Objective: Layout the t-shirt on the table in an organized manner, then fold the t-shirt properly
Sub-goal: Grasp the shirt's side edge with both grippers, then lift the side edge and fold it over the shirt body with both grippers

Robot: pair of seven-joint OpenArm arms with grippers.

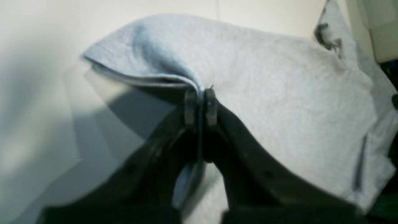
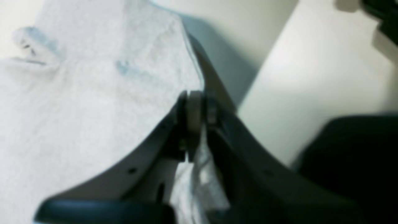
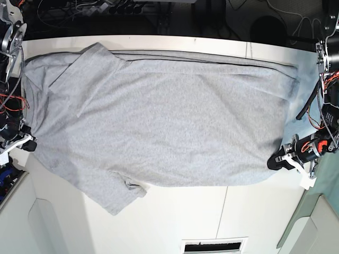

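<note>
While the white table [image 3: 175, 217] fills my base view, the grey t-shirt [image 3: 159, 121] lies spread flat across it, back side up, sleeves toward the view's left and hem toward its right. I see my left gripper [image 1: 201, 104] pressed together on a raised fold of the shirt's edge, lifting it off the tabletop. My right gripper [image 2: 199, 107] likewise pinches the cloth at the opposite edge, fabric bunched between its jaws.

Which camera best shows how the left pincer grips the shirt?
The left wrist view: the left pincer is shut on the t-shirt at its raised edge. The base view shows only where it meets the shirt, near one corner. The right wrist view doesn't show it.
</note>
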